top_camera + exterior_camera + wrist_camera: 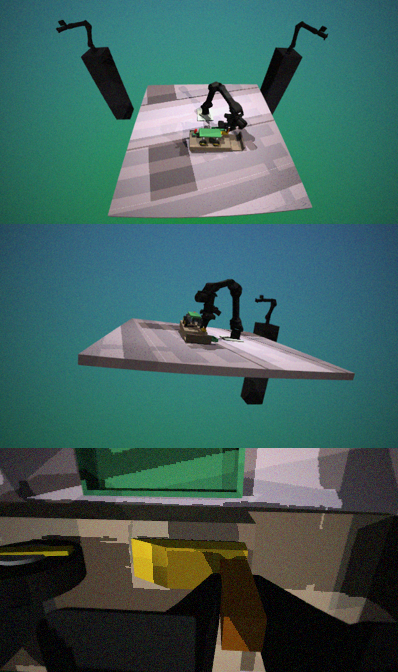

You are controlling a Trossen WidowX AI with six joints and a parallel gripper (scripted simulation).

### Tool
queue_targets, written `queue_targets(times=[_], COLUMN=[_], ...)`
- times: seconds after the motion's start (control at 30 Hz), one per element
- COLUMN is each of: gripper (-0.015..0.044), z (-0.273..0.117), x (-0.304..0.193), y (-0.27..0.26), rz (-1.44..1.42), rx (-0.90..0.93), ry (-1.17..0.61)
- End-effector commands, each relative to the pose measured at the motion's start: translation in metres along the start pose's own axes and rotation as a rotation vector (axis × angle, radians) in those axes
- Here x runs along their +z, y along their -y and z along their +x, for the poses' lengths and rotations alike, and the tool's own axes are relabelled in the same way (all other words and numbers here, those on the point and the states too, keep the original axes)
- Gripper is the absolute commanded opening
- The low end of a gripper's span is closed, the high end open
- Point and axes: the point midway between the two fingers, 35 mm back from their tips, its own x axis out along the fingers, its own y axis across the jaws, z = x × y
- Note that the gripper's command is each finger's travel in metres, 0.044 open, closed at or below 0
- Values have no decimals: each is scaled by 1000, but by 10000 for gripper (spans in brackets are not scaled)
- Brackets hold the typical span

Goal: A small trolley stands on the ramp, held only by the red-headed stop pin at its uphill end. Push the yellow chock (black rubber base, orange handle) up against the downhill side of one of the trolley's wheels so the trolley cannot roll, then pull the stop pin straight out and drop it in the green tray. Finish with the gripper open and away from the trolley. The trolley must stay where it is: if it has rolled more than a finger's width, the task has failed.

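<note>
The yellow chock is low over the ramp, downhill of the trolley. My gripper is shut on its orange handle. In the wrist view a gap shows between the chock and a black wheel; whether the chock rests on the ramp is unclear. The green-topped trolley stands on the ramp. The red-headed stop pin is at its uphill end. The green tray lies behind the ramp, partly hidden in the top view.
A raised end wall stands at the ramp's downhill end. The arm's pale base plate is behind the ramp. Two dark pillars carrying small arms stand beyond the table.
</note>
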Motion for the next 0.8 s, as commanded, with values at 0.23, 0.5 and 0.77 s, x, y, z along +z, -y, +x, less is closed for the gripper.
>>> queue_targets(times=[0.23, 0.5, 0.77], gripper=[0, 0, 0], z=[-1, -2, -3], x=[-1, -2, -3], y=[-10, -16, -23], rz=[-3, -3, -3], rx=[7, 8, 8], ry=[2, 2, 2])
